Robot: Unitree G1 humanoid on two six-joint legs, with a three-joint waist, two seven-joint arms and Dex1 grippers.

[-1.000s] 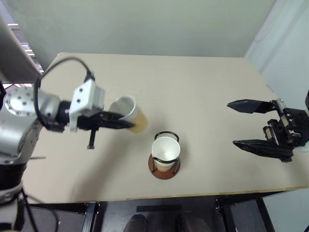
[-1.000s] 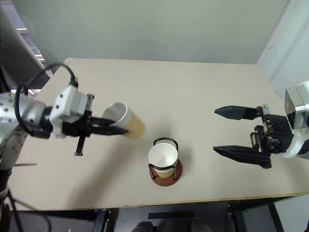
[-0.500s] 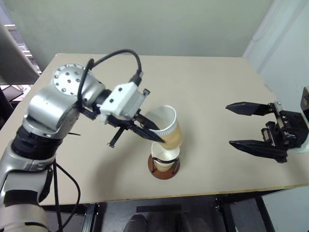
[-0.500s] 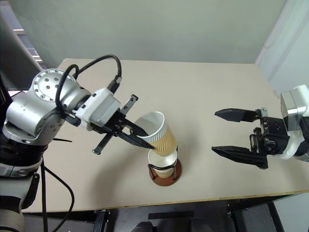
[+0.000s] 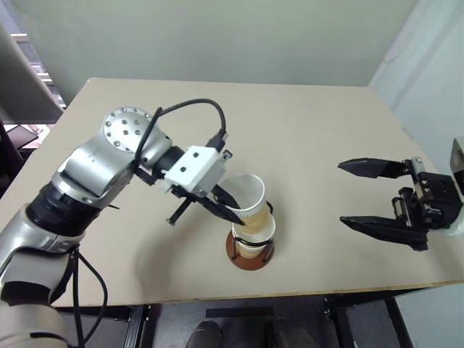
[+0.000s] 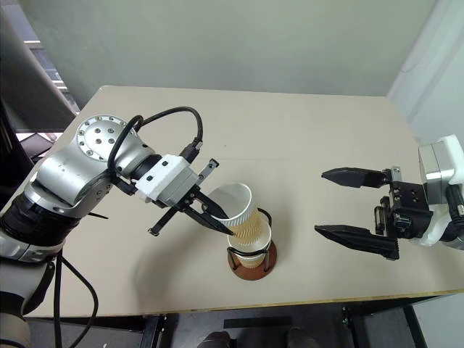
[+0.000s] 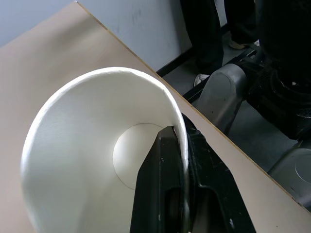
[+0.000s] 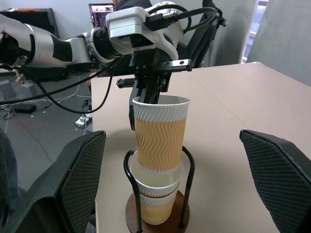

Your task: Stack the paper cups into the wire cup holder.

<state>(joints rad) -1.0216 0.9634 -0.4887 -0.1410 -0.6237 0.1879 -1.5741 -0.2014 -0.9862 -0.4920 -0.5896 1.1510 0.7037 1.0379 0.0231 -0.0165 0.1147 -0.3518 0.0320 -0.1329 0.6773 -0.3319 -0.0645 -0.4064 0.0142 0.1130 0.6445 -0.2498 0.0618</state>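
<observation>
A second ago the left gripper (image 5: 230, 212) held the yellow-orange ribbed paper cup (image 5: 250, 210) on its side over the beige surface (image 5: 304, 145); now, clamped on the rim, it has the cup upright, its bottom inside the cup already seated in the black wire cup holder (image 8: 158, 194). The right gripper (image 5: 373, 193) stays spread apart, well aside.

I've swung my left gripper (image 5: 230, 210) right and turned its paper cup (image 5: 251, 206) upright, lowering it into the cup (image 8: 156, 198) inside the wire cup holder (image 5: 250, 250).
</observation>
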